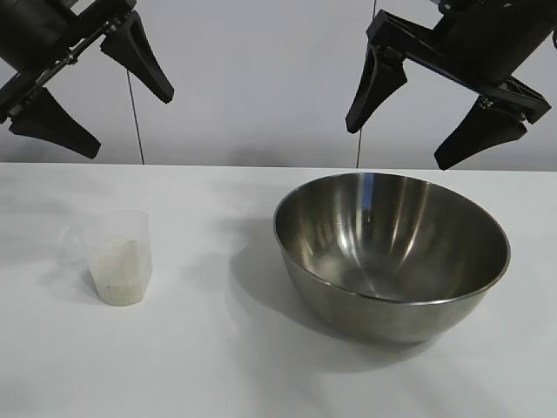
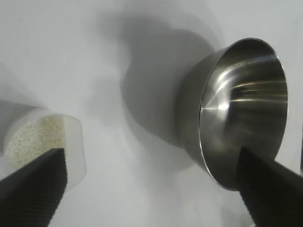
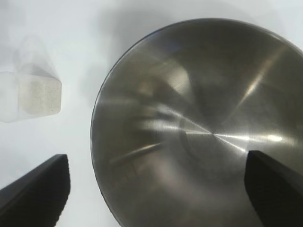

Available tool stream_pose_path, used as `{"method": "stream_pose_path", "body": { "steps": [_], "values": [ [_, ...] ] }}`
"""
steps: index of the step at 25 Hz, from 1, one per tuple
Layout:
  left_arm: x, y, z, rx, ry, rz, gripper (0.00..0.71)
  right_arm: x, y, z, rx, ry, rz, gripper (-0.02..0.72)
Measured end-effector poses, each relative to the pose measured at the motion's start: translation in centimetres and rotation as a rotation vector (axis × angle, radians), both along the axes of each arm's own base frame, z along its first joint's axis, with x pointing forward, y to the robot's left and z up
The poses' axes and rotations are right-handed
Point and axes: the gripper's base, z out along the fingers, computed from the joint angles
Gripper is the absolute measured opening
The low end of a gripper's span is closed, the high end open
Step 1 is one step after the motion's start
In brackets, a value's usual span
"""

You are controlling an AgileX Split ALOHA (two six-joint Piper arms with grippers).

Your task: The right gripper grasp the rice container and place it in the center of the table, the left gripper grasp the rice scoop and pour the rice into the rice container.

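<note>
The rice container (image 1: 392,252) sits bare, the rice scoop (image 1: 117,257) half-full; both end effectors hang wide, holding nothing.

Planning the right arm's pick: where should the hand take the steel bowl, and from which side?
Probably the thin rim of the rice container on its right-hand side, coming from above: one finger inside, one outside. The curved, shiny wall gives no flat to pinch. The right hand hangs open above that side.

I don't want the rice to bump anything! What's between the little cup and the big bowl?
Nothing: only bare white table lies between the cup and the bowl, shown in the exterior view.
</note>
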Motion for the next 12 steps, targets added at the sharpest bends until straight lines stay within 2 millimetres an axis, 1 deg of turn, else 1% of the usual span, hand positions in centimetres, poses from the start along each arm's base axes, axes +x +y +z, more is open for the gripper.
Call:
{"method": "stream_pose_path", "body": {
  "steps": [6,8,12],
  "values": [
    [0.0,0.0,0.0,0.000,0.000,0.000,0.696,0.0,-0.2,-0.1,-0.029,-0.006,0.010,0.694],
    [0.0,0.0,0.0,0.000,0.000,0.000,0.696,0.0,-0.6,-0.2,-0.089,-0.014,0.022,0.694],
    [0.0,0.0,0.0,0.000,-0.001,0.001,0.696,0.3,-2.2,-0.8,-0.274,-0.022,-0.012,0.694]
  ]
}}
